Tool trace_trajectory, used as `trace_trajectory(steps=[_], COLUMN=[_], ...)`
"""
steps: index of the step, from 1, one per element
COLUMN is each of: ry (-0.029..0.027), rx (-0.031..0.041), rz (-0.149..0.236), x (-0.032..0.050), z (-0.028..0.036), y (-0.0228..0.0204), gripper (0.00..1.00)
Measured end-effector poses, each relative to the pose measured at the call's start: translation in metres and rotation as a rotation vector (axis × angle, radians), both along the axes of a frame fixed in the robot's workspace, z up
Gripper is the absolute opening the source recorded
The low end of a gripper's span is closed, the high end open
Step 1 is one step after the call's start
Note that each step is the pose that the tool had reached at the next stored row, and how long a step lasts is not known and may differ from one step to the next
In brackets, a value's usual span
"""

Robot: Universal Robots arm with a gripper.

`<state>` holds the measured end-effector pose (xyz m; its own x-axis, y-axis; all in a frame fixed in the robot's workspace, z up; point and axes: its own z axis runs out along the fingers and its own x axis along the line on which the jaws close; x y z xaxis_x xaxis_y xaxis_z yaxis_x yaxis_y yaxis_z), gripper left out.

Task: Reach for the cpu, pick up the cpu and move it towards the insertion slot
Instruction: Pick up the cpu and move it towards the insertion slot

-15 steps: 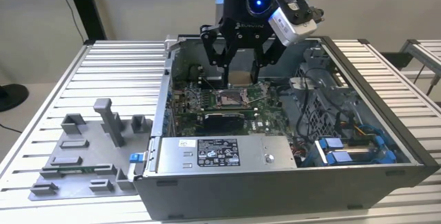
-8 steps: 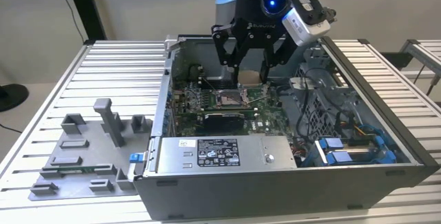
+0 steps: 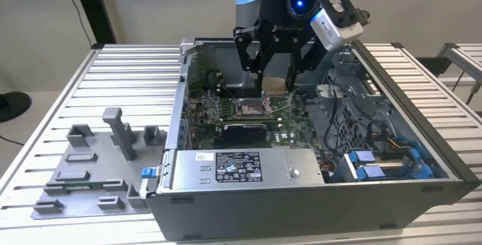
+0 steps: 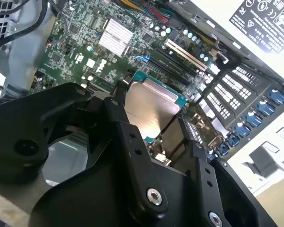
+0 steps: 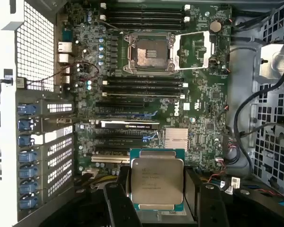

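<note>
one gripper (image 5: 156, 208) clamping one cpu (image 5: 156, 180), one insertion slot (image 5: 149, 52) apart

Grey plastic fixture (image 3: 94, 166) lies on slatted table (image 3: 128, 81); labelled power-supply box (image 3: 245, 169) inside open computer case (image 3: 301, 211).

So the open computer case (image 3: 316, 188) sits on the slatted table (image 3: 135, 81), with the plastic fixture (image 3: 90, 166) just beside it on the exterior view's left. Inside, the insertion slot (image 3: 251, 107) is on the motherboard (image 3: 290, 122), memory slots (image 5: 144, 87) on either side of it. The gripper (image 3: 276, 90) hangs inside the case with the cpu (image 5: 156, 180) between its fingers (held above the board, apart from the slot).
</note>
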<state>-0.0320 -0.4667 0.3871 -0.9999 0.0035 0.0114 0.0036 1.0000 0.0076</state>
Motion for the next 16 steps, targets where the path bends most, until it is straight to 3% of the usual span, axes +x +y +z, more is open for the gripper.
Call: trace_trajectory(steps=[5,9,16], ry=[0.0000,0.0000,0.0000], rx=[0.0000,0.0000,0.0000], rz=[0.000,0.000,0.000], x=[0.0002,0.0002,0.0002], z=[0.0000,-0.0001,-0.0008], y=[0.0000,0.0024,0.0145], gripper=[0.00,0.00,0.00])
